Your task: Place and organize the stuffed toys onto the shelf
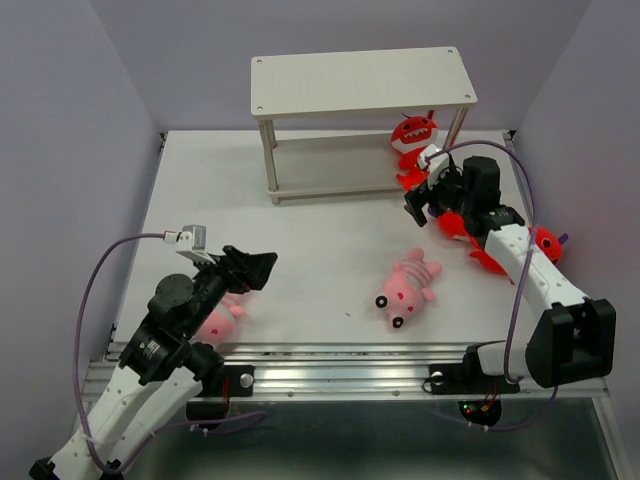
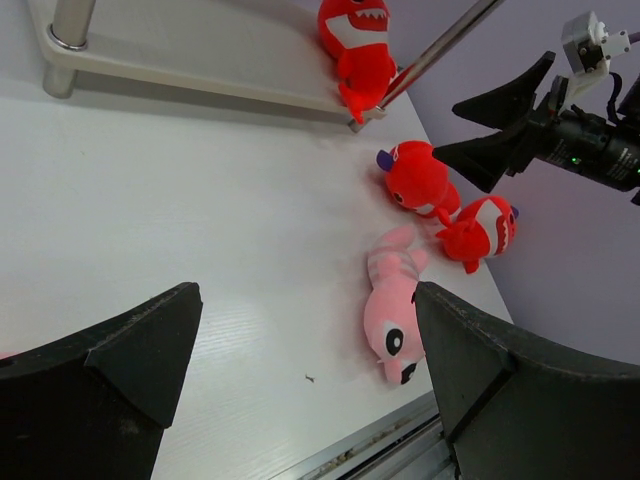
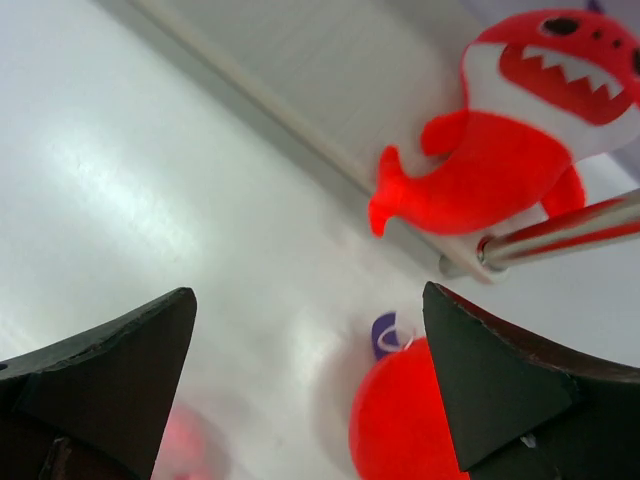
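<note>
One red monster (image 1: 413, 132) stands at the right end of the shelf's lower board (image 1: 330, 165), also seen in the right wrist view (image 3: 510, 140). My right gripper (image 1: 424, 203) hovers open just in front of it, holding nothing. Below its jaws (image 3: 310, 340) lies a second red toy (image 3: 410, 420). A third red toy (image 1: 547, 243) lies right of that arm. A pink striped toy (image 1: 408, 290) lies mid-table. Another pink toy (image 1: 222, 318) is half hidden under my left arm. My left gripper (image 1: 262, 272) is open and empty above the table.
The shelf's top board (image 1: 360, 85) carries nothing. A thin metal shelf leg (image 3: 560, 235) stands close to the right gripper. The metal rail (image 1: 340, 378) runs along the table's near edge. Purple walls close in on both sides.
</note>
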Available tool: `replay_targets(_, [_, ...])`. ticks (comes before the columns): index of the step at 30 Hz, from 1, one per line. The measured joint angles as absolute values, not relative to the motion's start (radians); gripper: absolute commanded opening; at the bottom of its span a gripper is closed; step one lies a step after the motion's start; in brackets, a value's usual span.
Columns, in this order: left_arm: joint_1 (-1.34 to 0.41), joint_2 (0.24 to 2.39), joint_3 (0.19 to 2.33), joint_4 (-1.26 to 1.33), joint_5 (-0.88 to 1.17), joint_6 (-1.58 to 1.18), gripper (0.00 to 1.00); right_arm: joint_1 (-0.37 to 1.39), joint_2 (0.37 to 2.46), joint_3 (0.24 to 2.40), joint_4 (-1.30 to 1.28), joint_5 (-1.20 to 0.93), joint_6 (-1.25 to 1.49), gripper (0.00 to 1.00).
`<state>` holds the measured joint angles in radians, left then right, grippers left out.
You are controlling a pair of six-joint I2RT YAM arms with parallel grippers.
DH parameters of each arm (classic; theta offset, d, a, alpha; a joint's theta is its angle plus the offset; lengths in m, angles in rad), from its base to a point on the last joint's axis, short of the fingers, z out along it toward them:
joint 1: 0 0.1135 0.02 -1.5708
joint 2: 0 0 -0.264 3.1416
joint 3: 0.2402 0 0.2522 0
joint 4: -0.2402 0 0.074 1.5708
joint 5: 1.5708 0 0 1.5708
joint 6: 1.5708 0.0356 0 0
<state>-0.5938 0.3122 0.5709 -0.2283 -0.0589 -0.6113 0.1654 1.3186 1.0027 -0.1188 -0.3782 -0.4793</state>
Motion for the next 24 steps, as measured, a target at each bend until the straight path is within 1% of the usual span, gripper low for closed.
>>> replay_targets(2, [-0.594, 0.321, 0.55, -0.21, -0.044, -0.612, 0.99, 0.151, 1.289, 1.014, -0.25, -0.41, -0.53, 1.0])
replay_targets(5, [-0.594, 0.332, 0.512, -0.183, -0.009, -0.623, 0.99, 0.13, 1.247, 1.015, -0.393, -0.4, -0.591, 1.0])
replay_targets(9, [-0.594, 0.338, 0.465, -0.152, 0.027, -0.643, 0.99, 0.111, 1.232, 1.014, -0.49, -0.333, -0.653, 1.0])
replay_targets(12, [-0.594, 0.338, 0.446, -0.146, 0.045, -0.659, 0.99, 0.097, 1.284, 1.016, -0.515, -0.273, -0.678, 1.0])
replay_targets(17, [-0.594, 0.315, 0.426, -0.137, 0.062, -0.683, 0.99, 0.083, 1.443, 1.026, -0.493, -0.155, -0.69, 0.99])
replay_targets(20, [-0.594, 0.288, 0.418, -0.133, 0.068, -0.698, 0.99, 0.083, 1.522, 1.027, -0.452, -0.083, -0.699, 0.96])
replay_targets(22, [-0.594, 0.278, 0.418, -0.131, 0.07, -0.702, 0.99, 0.083, 1.558, 1.028, -0.395, -0.026, -0.709, 0.89])
replay_targets(23, [-0.594, 0.276, 0.418, -0.13, 0.07, -0.706, 0.99, 0.083, 1.568, 1.029, -0.387, -0.019, -0.712, 0.89])
replay_targets(24, [-0.594, 0.274, 0.418, -0.13, 0.071, -0.708, 0.99, 0.083, 1.581, 1.032, -0.37, -0.003, -0.715, 0.81])
